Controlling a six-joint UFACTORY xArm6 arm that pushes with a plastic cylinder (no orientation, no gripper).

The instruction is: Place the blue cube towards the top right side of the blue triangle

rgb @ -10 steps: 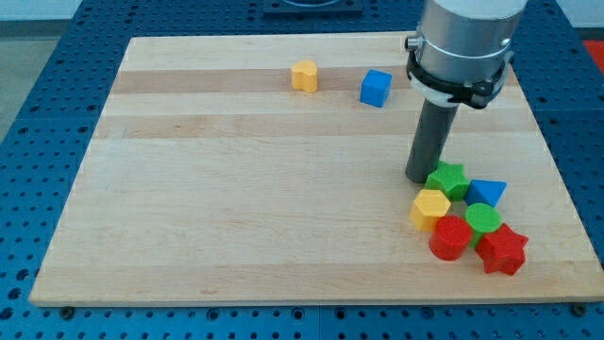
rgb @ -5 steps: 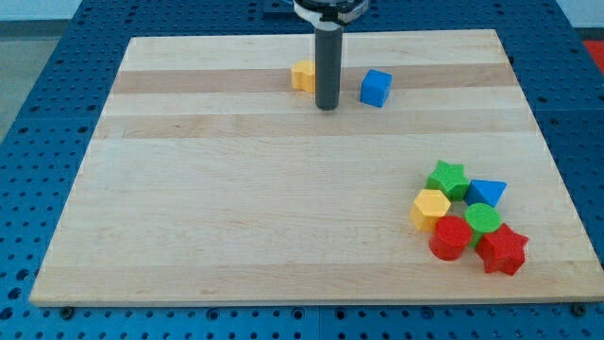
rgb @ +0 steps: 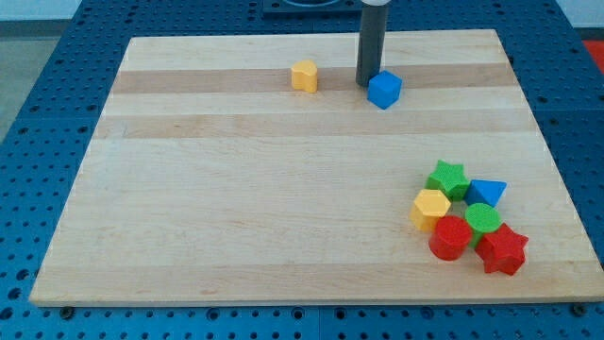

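You were looking at what was probably a lab or test room. A wooden board (rgb: 283, 189) lay on a blue table full of little holes (rgb: 38, 85), with small toy blocks on it.

Bright, even light floods the wooden board (rgb: 283, 189) from above, and the pale grain reads cleanly with no hot glare. Shadows are short and soft, hugging the bases of the blocks at the view's lower right. Colours are saturated and edges are crisp right across. The dark rod (rgb: 370, 42) looks sharp, no motion blur. The board's edges run straight, no visible bending.
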